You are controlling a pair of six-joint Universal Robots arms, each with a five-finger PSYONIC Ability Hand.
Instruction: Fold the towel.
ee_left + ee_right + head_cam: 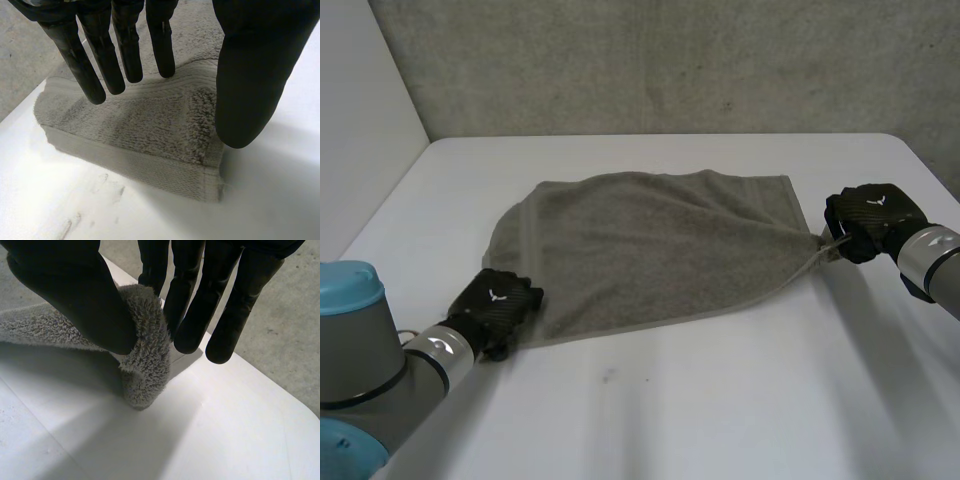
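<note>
Towel (650, 250) lies on your tabletop (720, 410); your right robot hand (868, 215) pinches one corner, left robot hand (502, 300) spread above another.

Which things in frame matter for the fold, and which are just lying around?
In the job:
towel, lying spread out
right hand, pinching one corner
left hand, open over another corner

Not in the job:
table, support only
wall behind

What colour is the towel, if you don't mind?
The towel is plain grey-brown terry; clearest in the head view.
</note>
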